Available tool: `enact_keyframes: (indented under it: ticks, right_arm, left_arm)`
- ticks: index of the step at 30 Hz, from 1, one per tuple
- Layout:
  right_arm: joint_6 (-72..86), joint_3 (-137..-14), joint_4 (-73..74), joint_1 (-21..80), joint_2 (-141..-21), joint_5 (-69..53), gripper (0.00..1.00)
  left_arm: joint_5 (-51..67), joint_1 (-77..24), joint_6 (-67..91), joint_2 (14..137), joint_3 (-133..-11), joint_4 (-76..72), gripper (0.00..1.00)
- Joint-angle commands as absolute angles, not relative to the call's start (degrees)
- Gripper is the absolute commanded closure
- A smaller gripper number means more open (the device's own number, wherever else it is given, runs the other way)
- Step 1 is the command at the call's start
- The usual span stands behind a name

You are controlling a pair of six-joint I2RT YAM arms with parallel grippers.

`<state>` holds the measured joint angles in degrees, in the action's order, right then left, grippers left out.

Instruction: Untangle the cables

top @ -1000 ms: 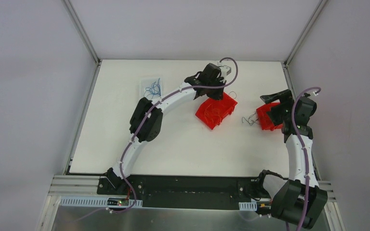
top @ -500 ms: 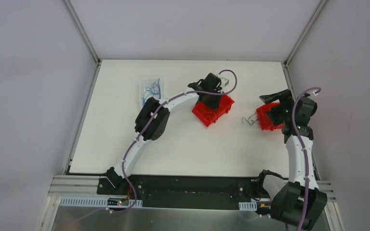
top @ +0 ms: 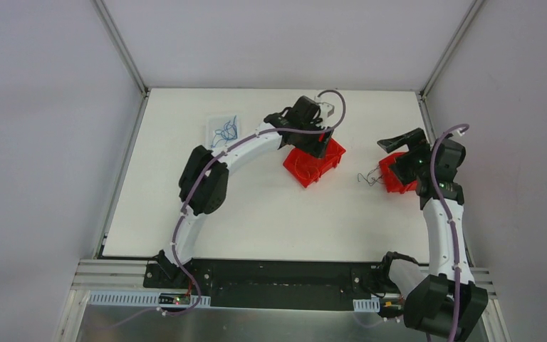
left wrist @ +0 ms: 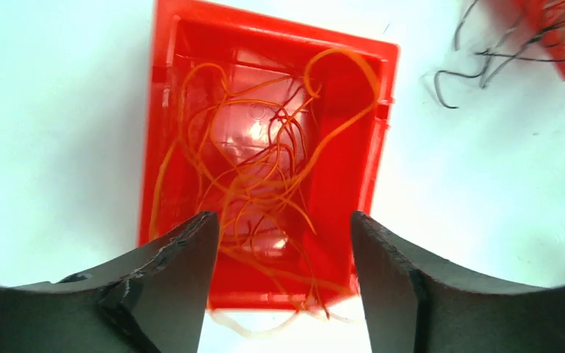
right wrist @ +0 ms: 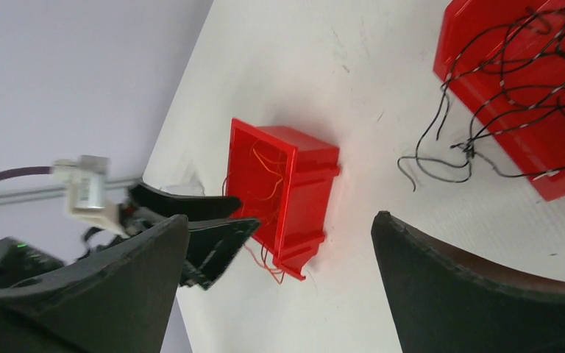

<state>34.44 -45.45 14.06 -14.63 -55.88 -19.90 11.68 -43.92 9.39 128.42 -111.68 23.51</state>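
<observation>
Orange and red cables lie tangled inside a red bin, and a few strands spill over its near rim onto the table. My left gripper hovers open just above that bin, with nothing between its fingers. Black cables lie in and trail out of a second red bin on the right. Just above that second bin, my right gripper stands wide open and empty. Blue cables rest in a clear tray at the back left.
The black strands reach onto the white table between the two bins. Grey walls close in the table on the left, back and right. My left arm arches across the table's middle.
My left gripper was shut and now stands open over the orange-cable bin. It dipped to the bin and rose again, and the bin shifted slightly left. The right gripper barely moved.
</observation>
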Motion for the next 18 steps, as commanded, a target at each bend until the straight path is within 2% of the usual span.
enact_keyframes:
  ticks: [1,4,5,6,10,14,18]
  right_arm:
    - [33.5,-49.0,16.2,-10.2,-54.4,-19.7,0.01]
    - [32.5,-50.3,17.7,-6.7,-54.0,-17.8,0.01]
    - [32.0,-50.7,18.2,-5.5,-54.0,-17.1,0.01]
    - [31.6,-51.2,18.6,-4.6,-53.8,-16.4,0.01]
    - [29.9,-52.3,19.4,-1.8,-53.4,-16.4,0.01]
    - [28.4,-49.1,16.3,-1.0,-49.6,-20.2,0.01]
    - [26.8,-41.9,12.3,-0.9,-42.8,-21.1,0.01]
  left_arm:
    - [5.7,-44.3,9.1,114.8,-108.5,24.9,0.26]
    - [2.9,-43.8,10.1,109.3,-104.5,26.4,0.13]
    - [2.4,-43.6,10.2,107.6,-103.0,26.7,0.03]
    - [1.5,-43.5,9.9,105.8,-101.4,27.1,0.01]
    - [-4.2,-42.6,11.7,96.9,-93.9,28.3,0.01]
    - [-6.9,-39.5,15.7,86.5,-81.2,26.8,0.01]
    - [-18.3,-39.3,18.0,75.5,-66.6,22.5,0.01]
